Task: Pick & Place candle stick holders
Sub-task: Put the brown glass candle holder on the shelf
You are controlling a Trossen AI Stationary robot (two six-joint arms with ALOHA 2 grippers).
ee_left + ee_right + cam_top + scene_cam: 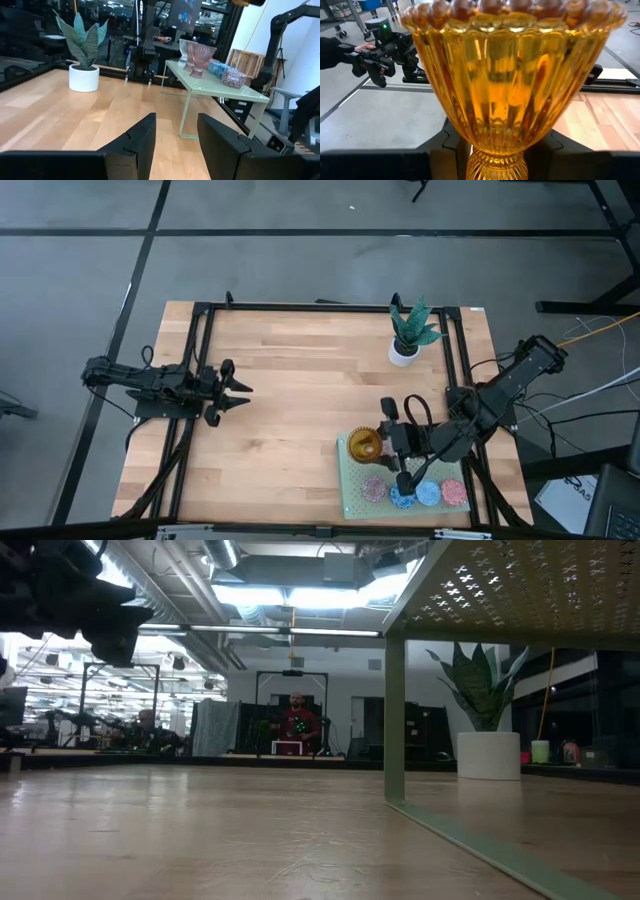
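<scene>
My right gripper is shut on an amber ribbed glass candle holder above the far left corner of the pale green perforated stand. The holder fills the right wrist view. Several more holders, pink, blue and speckled, stand on the stand's near part; they also show in the left wrist view. My left gripper is open and empty over the table's left part, its fingers pointing toward the stand. My right gripper pinches the amber holder between its two fingers, on the stem just below the bowl. The fingers come about level from the table's right side. The holder stands upright in the hold, rim up, lifted clear above the stand.
A white pot with a green plant stands at the table's far right. The stand is raised on thin legs. A black frame runs along the table's edges. Bare wood lies between the two arms. People show in the room beyond.
</scene>
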